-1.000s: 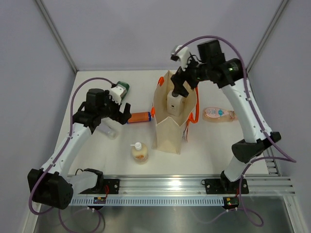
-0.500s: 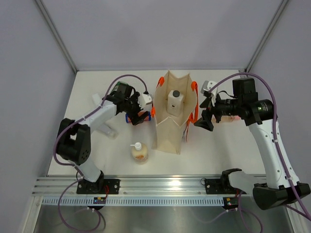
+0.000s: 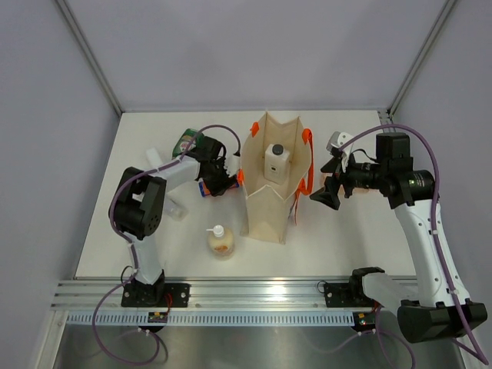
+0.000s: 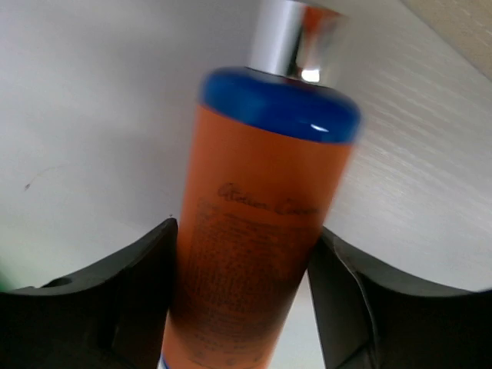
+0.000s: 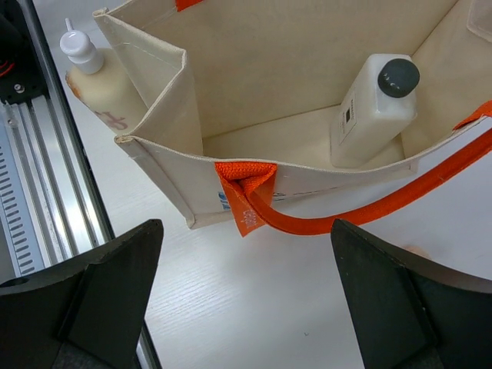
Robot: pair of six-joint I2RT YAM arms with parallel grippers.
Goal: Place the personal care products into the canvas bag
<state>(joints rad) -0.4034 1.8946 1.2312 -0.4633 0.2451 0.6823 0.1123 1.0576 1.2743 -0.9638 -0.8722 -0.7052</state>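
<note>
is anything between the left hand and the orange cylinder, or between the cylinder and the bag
Nothing visible. The left hand straddles the orange cylinder, touching both sides. The canvas bag stands right beside it, top open; only its own wall must be cleared. One white black-capped bottle stands inside.

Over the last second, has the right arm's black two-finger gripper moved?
Yes: the right gripper went from over the upright beige canvas bag to beside its right wall, jaws open.
</note>
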